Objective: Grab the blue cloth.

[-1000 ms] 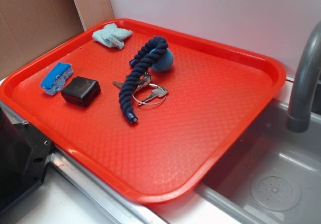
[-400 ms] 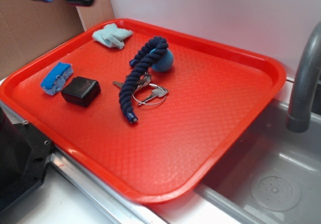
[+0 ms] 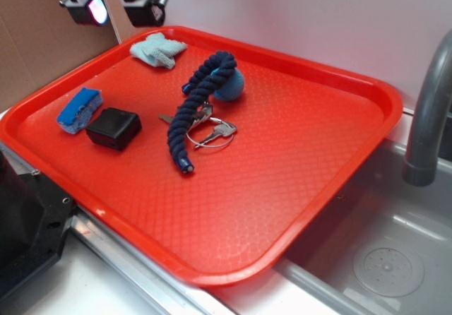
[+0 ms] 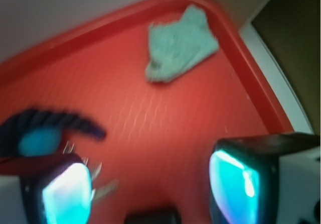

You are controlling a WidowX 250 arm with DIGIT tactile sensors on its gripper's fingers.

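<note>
The blue cloth (image 3: pixel 158 49) lies in the far corner of the tray (image 3: pixel 296 188), away from the rope (image 3: pixel 200 103). The fingers (image 3: pixel 116 6) are open and empty, up in the air near the cloth, with room to drop over it.

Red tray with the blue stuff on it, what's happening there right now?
A robot gripper hangs above the far left corner of the red tray, jaws open and holding nothing. Its target, the blue cloth, lies untouched in that corner, just to the gripper's right in the exterior view and ahead of the fingers in the blurred wrist view. A navy rope, keys, a black box and a blue sponge sit elsewhere on the tray.
</note>
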